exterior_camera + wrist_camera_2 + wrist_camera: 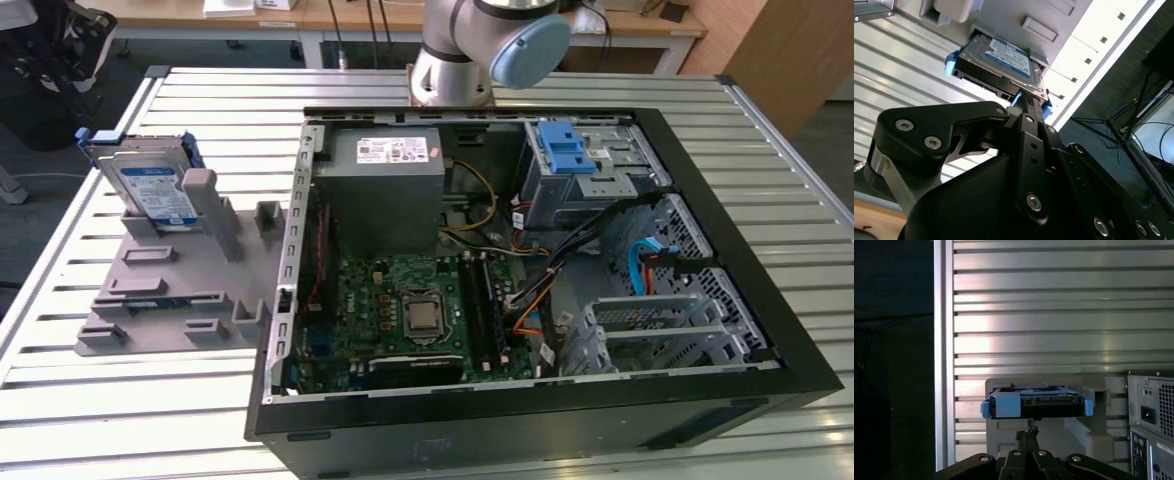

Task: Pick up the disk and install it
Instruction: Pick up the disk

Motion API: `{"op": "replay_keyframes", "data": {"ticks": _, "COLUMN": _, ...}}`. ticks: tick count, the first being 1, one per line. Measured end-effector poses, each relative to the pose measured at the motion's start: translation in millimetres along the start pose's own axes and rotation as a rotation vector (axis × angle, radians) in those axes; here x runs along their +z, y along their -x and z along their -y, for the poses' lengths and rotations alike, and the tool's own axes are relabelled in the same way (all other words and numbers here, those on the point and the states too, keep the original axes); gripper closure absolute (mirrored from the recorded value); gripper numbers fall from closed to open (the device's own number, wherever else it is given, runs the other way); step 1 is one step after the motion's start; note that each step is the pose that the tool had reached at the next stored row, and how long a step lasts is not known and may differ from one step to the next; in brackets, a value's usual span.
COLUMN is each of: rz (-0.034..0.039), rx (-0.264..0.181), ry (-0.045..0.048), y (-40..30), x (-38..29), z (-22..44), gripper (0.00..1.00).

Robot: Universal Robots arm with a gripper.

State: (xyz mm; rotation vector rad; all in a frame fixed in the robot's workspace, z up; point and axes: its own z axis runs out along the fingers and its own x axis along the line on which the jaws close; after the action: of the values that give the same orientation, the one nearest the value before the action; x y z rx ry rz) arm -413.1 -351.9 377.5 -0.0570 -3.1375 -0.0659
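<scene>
The disk is a silver hard drive with a white-and-blue label and a blue carrier frame. It stands on edge in a grey holder on the exterior view's left. In the first wrist view the disk sits in its slot just beyond my gripper. The fingers are shut together with nothing between them, and a small gap separates them from the disk. In the second wrist view one finger of the gripper points at the disk's near edge.
An open black computer case lies on the slatted metal table, beside the holder. Inside it are a motherboard, a grey power supply, a drive cage with a blue latch and loose cables. The arm's base stands behind the case.
</scene>
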Motion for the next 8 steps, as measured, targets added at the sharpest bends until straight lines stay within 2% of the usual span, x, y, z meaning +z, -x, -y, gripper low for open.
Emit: {"op": "replay_keyframes", "data": {"ticks": 8, "rz": -0.0018, "rx": -0.042, "ry": -0.0002, "y": -0.4, "x": 0.0, "z": 0.0, "gripper": 0.89}}
